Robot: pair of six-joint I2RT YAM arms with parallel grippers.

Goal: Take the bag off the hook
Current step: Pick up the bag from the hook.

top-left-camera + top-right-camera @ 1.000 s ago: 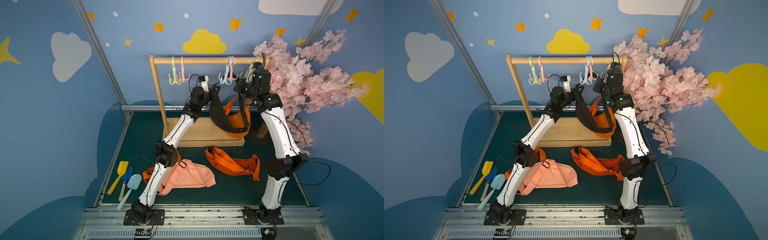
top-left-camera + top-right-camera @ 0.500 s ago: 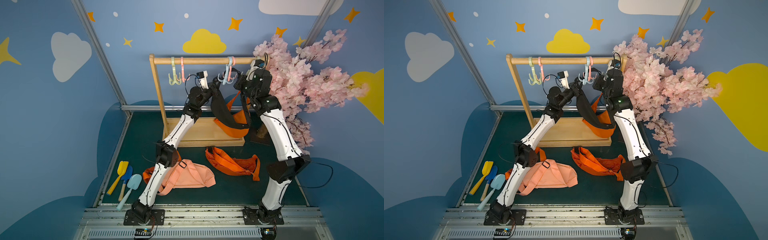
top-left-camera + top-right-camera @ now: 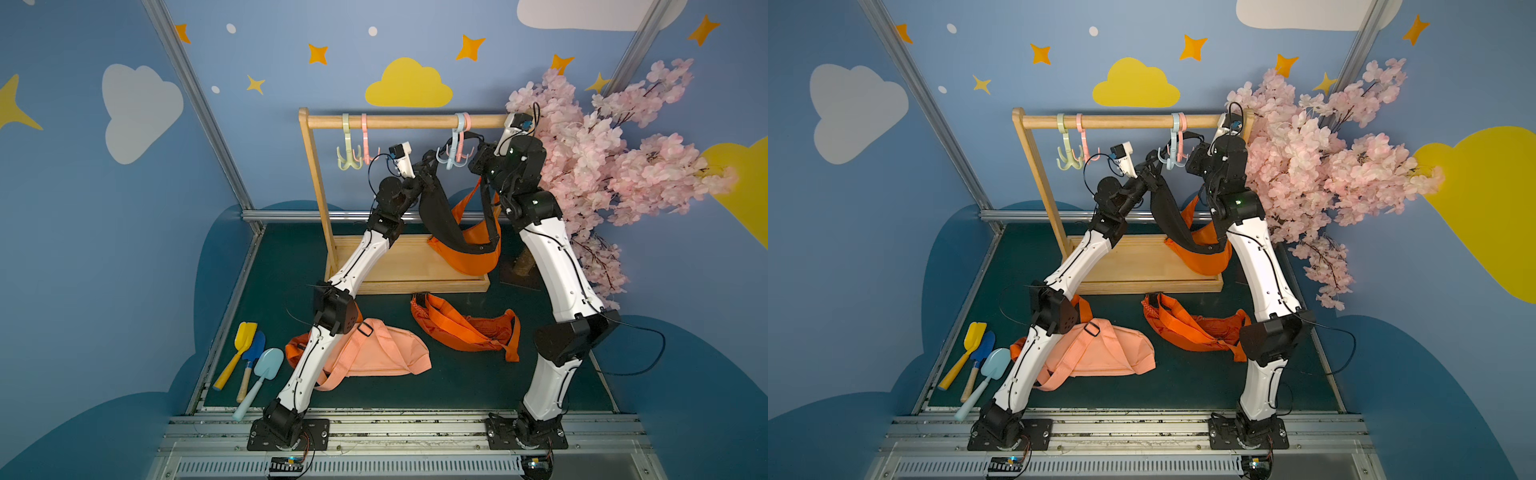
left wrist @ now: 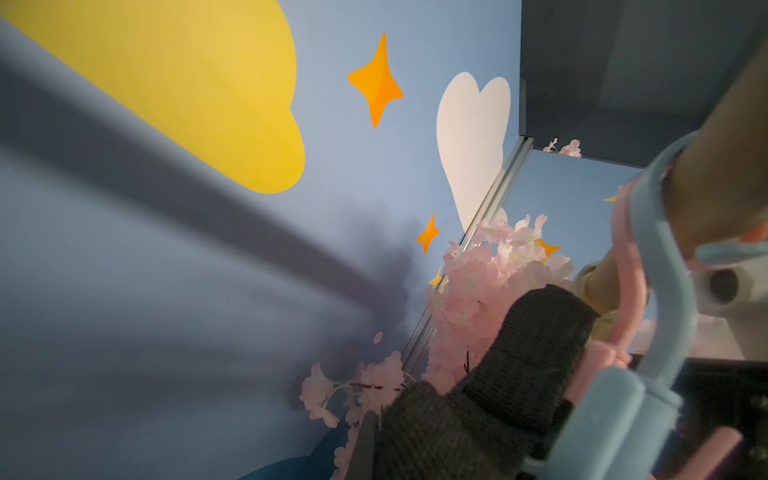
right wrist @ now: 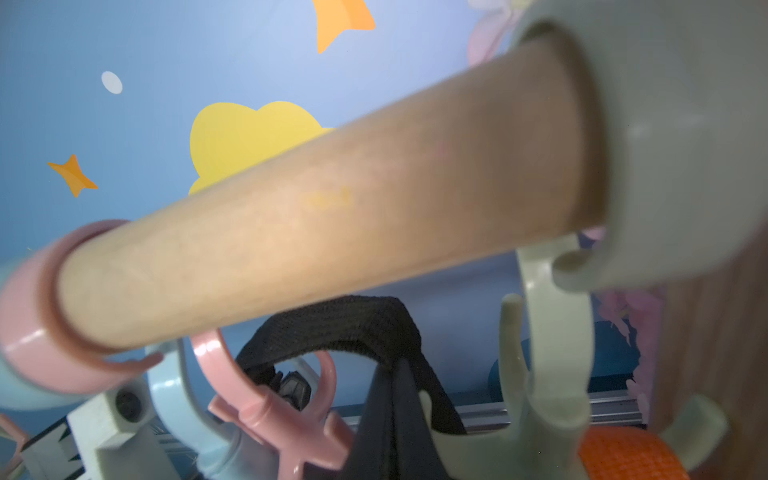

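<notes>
the left claw (image 3: 428,161) has risen closer to the blue hook (image 3: 452,160) since a second ago. it and the right claw (image 3: 478,158) each pinch the black strap (image 3: 436,216). the orange bag (image 3: 469,259) hangs below both claws, and the hook is between them.

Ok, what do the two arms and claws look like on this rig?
Both arms match: the left arm and right arm have white shell links with black joint housings, on black base plates. The left claw and right claw are black, each beside a white camera block. Thin black cables trail off; a green light shows on the right arm.
</notes>
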